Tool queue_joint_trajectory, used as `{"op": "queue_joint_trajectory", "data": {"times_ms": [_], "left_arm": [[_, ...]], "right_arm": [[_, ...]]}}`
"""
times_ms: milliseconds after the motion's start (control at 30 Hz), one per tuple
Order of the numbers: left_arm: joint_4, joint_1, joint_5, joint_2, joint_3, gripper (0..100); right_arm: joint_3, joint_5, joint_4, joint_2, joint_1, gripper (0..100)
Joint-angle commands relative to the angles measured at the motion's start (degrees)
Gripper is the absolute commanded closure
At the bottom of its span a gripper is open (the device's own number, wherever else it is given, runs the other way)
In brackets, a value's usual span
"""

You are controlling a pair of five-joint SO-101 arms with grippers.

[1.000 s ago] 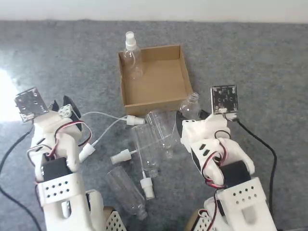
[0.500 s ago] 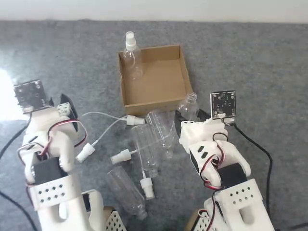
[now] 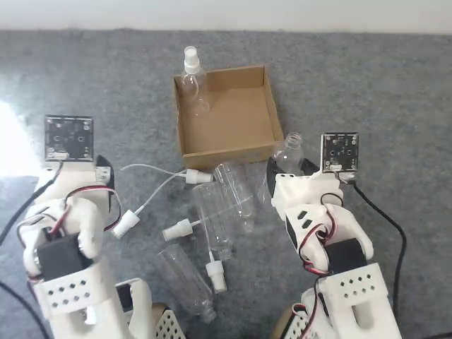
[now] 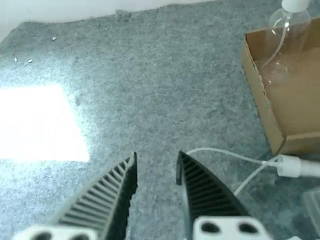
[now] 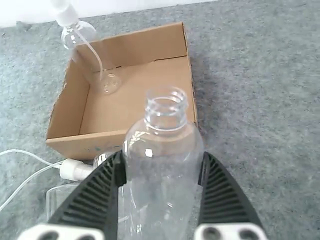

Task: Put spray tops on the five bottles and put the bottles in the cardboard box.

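Bottle (image 5: 162, 142), uncapped, upright, clamped between right gripper (image 5: 162, 160) fingers, just beside front right corner of cardboard box (image 3: 224, 152) | left gripper (image 4: 156, 162) fingers slightly apart, holding nothing, over grey tabletop (image 4: 150, 90) | capped bottle (image 3: 194, 88) stands in box's far left corner | three bottles (image 3: 236, 187) and loose spray tops (image 3: 178, 229) lie in front of box

Grey speckled table (image 3: 395, 106), level. Open cardboard box (image 3: 227, 151) stands at 12 o'clock. Three uncapped bottles (image 3: 214, 219) lie flat from centre toward 6 o'clock. Four loose spray tops (image 3: 126, 224) lie among them and toward 9 o'clock.
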Motion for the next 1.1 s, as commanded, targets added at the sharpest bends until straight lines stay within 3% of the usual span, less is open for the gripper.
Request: {"op": "queue_joint_trajectory", "data": {"times_ms": [0,233,533,1067], "left_arm": [[3.08,0.09,-3.25,8.26,-3.82,80],[3.16,0.00,-3.96,24.53,-6.81,78],[4.40,-1.05,-11.60,36.48,-6.73,78],[5.01,-2.02,-11.96,52.92,-6.11,81]], "right_arm": [[-0.62,-0.62,-1.63,-1.71,0.84,94.3],[-0.62,-0.62,-1.63,-1.54,0.75,94.3],[-0.62,-0.62,-1.63,-1.27,0.57,94.3],[-0.62,-0.62,-1.63,-1.19,0.57,94.3]]}}
